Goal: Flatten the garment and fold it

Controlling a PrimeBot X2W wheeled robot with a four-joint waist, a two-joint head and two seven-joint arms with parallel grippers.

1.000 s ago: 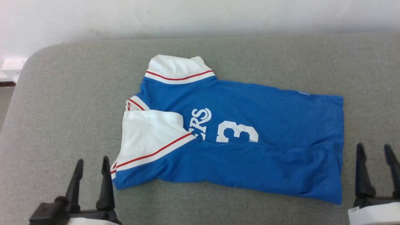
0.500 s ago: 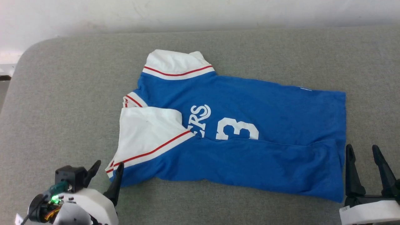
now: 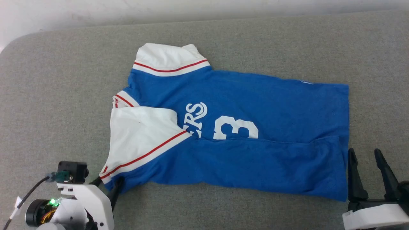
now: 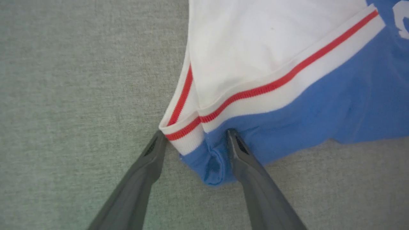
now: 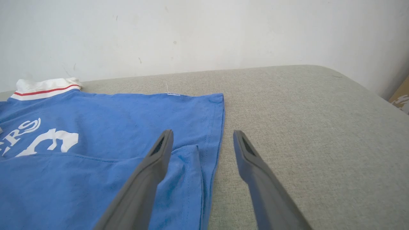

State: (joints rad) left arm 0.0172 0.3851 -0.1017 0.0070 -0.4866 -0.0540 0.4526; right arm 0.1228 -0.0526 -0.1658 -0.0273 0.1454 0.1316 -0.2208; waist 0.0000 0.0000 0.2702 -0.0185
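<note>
Since a second ago, the left hand (image 4: 195,132) has swung in to straddle the garment's (image 3: 255,105) near sleeve corner, its fingers apart. The right hand (image 3: 364,150) hovers spread at the hem, above the grey surface (image 3: 64,95).

Bare grey surface (image 3: 57,105) is left open around the garment (image 3: 239,105), widest at its left end. The far side is closed off by a wall (image 5: 191,32). The gap of the left gripper (image 4: 195,134) is taken up by the sleeve corner (image 4: 183,140).
</note>
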